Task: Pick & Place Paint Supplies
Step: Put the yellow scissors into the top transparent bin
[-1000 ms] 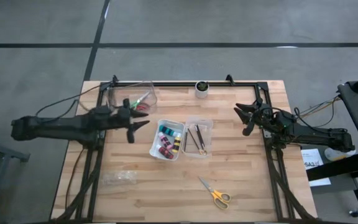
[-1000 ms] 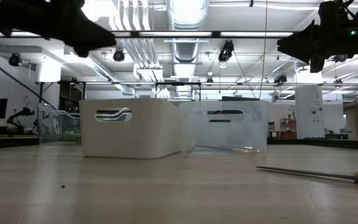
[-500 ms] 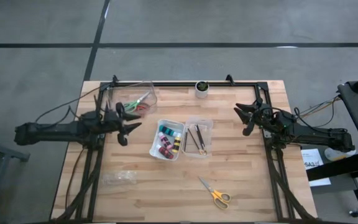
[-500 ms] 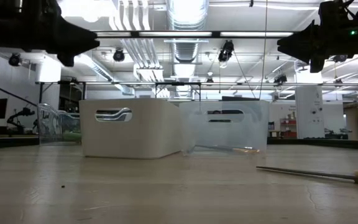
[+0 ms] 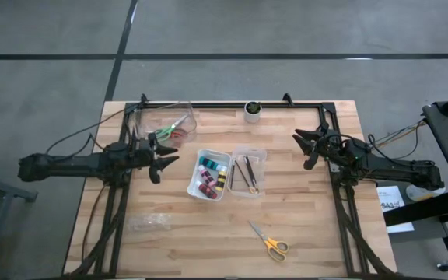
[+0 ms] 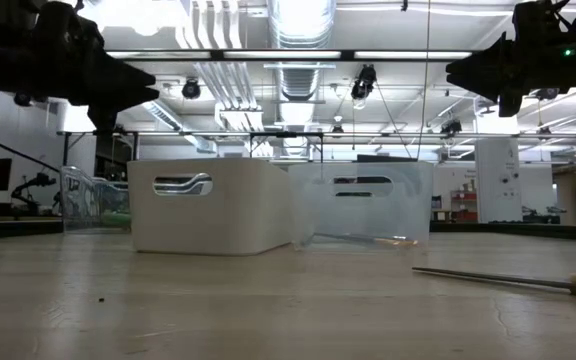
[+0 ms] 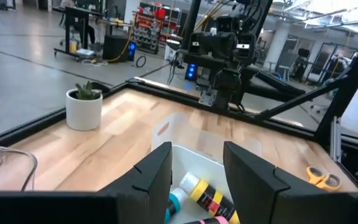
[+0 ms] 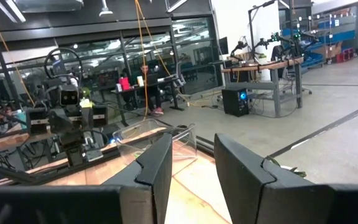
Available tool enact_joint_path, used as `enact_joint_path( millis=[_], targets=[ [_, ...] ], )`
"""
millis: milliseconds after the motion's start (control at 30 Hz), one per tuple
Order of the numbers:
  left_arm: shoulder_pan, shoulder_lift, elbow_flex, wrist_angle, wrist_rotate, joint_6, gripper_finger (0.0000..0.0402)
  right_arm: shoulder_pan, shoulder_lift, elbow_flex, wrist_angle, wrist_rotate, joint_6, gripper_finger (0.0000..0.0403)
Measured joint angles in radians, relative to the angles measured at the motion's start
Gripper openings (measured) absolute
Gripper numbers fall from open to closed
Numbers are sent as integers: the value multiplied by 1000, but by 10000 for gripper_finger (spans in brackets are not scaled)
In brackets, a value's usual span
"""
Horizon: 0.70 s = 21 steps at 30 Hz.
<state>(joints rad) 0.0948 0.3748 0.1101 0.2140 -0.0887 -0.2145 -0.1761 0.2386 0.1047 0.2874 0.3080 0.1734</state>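
Scissors (image 5: 268, 241) lie near the counter's front edge, long axis diagonal, handles toward the front-right corner. We read right tool (image 5: 309, 148) as nearer; both it and left tool (image 5: 162, 155) spread, empty.

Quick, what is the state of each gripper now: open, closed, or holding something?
Left gripper: open, holding nothing, near the table's left side.
Right gripper: open, holding nothing, near the table's right side.
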Motion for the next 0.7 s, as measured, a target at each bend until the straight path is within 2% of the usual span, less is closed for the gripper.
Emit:
enact_joint_path(
  millis=[367,700],
  targets=[
    [0,0,0,7,0,-48,150,0,0,0,0,0,0,118],
    [0,1,0,-80,0,-47,150,0,0,0,0,0,0,118]
  ],
)
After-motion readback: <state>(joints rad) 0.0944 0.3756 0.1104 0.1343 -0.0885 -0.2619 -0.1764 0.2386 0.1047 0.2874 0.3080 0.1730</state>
